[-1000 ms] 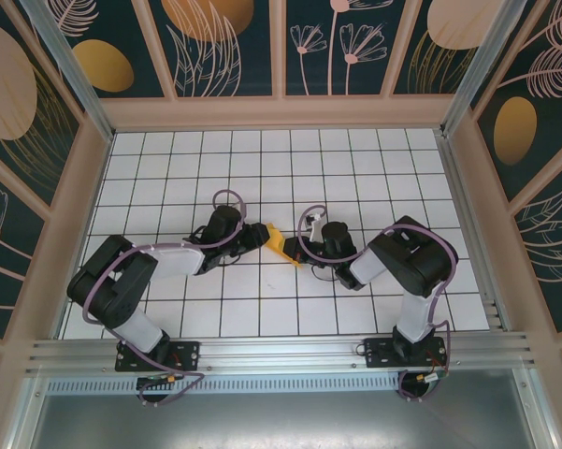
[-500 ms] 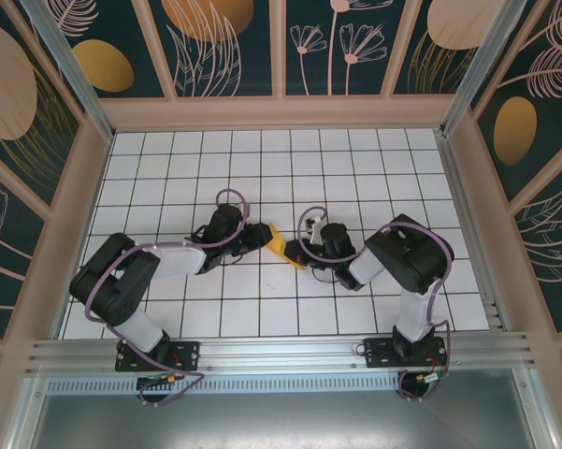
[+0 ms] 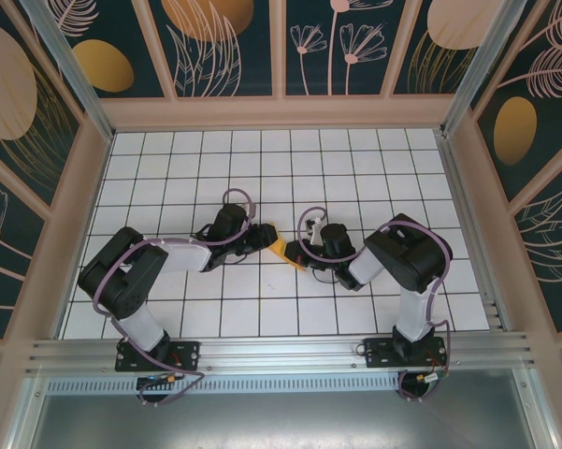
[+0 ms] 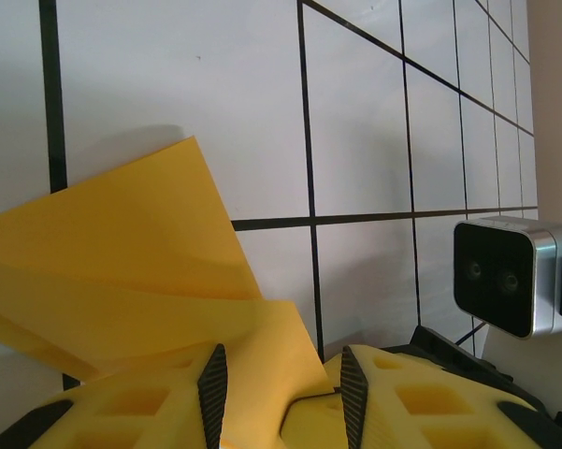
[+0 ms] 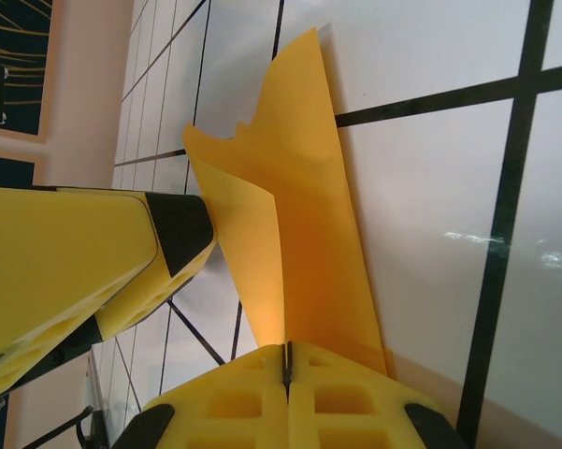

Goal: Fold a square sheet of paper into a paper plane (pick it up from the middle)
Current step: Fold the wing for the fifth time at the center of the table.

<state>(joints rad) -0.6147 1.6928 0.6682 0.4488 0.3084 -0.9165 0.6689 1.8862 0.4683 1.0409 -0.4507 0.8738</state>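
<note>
Right wrist | paper [image 5: 304, 215] pinched between right fingers [image 5: 355, 407] | left fingers [image 5: 65, 253] beside

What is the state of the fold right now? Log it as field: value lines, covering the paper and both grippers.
paper: orange-yellow sheet of paper, creased into overlapping layers, on the table between the two grippers
right gripper: shut, pinching one end of the sheet
left gripper: jaws apart, a flap of the sheet between them
table: white tiles with a black grid
progress: layered folds, not yet a pointed dart
</note>
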